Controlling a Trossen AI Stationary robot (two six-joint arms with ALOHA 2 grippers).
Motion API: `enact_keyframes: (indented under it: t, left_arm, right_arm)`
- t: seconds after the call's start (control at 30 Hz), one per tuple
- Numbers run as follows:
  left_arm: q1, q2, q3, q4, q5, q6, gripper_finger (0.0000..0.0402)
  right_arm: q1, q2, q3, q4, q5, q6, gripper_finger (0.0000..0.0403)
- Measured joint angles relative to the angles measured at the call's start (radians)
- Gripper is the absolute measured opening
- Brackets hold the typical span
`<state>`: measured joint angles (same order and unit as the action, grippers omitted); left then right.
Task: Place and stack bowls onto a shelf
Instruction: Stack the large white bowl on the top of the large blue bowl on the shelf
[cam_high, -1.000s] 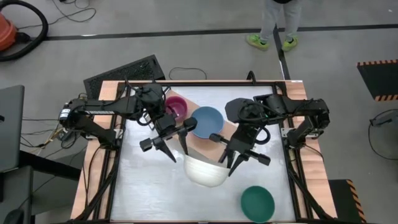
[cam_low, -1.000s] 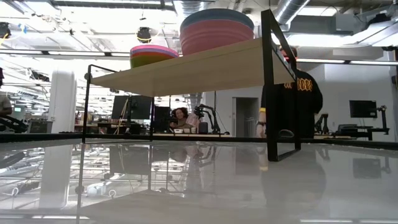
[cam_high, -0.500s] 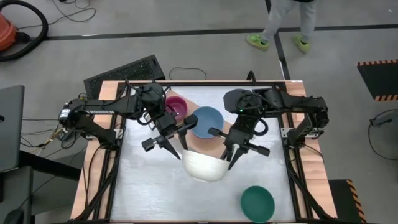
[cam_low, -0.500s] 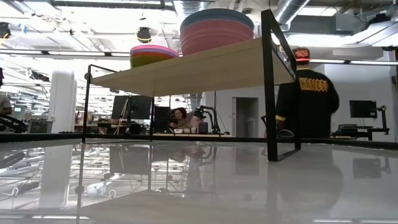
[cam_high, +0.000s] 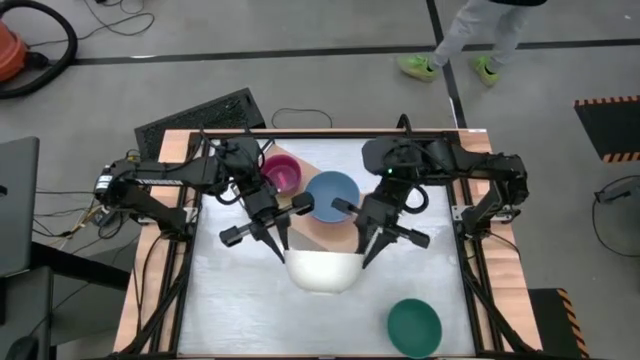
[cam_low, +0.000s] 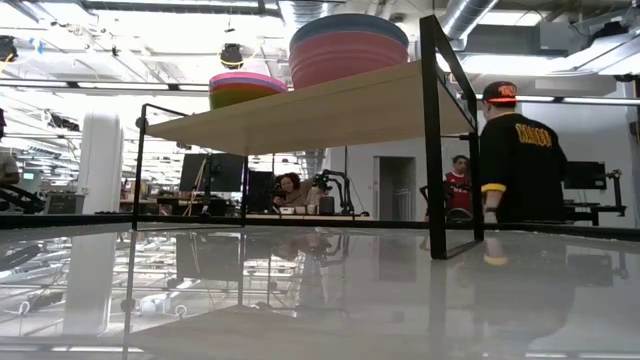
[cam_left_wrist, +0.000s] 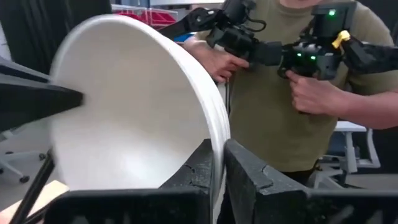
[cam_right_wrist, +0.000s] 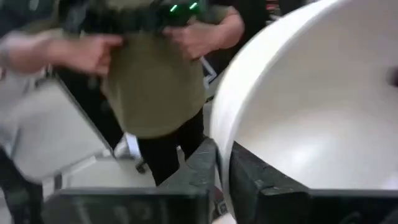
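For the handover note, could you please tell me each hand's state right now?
Left hand: shut on the cream-white bowl's rim.
Right hand: shut on the same bowl's opposite rim.

On the shelf (cam_low: 330, 108) the stacked bowls (cam_low: 349, 48) hide one another, the cream-white bowl (cam_left_wrist: 134, 112) runs past the wrist pictures' edges, and the person (cam_right_wrist: 152, 81) behind it is blurred and cut off above the chest.
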<state>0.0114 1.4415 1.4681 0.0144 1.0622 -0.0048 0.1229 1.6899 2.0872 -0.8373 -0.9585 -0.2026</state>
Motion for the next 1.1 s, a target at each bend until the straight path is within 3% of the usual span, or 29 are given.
enact_keyframes:
  t: [0.13, 0.3, 0.5, 0.73, 0.9, 1.0, 1.1]
  left_arm:
    - [0.0, -0.002, 0.0, -0.001, 0.005, -0.007, 0.0002]
    - [0.006, 0.0, 0.0, -0.004, -0.053, -0.042, 0.0]
    - [0.016, 0.001, 0.0, 0.0, -0.044, -0.107, 0.0001]
    - [0.015, 0.001, 0.001, -0.003, -0.037, -0.151, 0.0001]
    - [0.008, 0.0, 0.0, -0.018, -0.031, -0.203, 0.0001]
    - [0.008, 0.0, 0.0, -0.062, -0.105, -0.211, 0.0001]
    - [0.031, -0.017, 0.0, -0.21, -0.218, -0.158, 0.0]
  right_arm:
    - [-0.02, -0.002, 0.0, 0.07, 0.05, 0.188, 0.0104]
    - [-0.028, -0.002, 0.0, 0.088, 0.072, 0.201, 0.0168]
    - [-0.029, -0.015, 0.0, 0.157, 0.079, 0.206, 0.024]
    - [-0.056, -0.065, -0.002, 0.159, 0.139, 0.177, 0.0247]
    - [-0.092, -0.133, 0.002, 0.156, 0.285, 0.1, 0.0246]
    - [-0.115, -0.18, 0.002, 0.149, 0.392, 0.085, 0.0246]
    - [-0.129, -0.229, 0.0, 0.116, 0.49, 0.086, 0.0246]
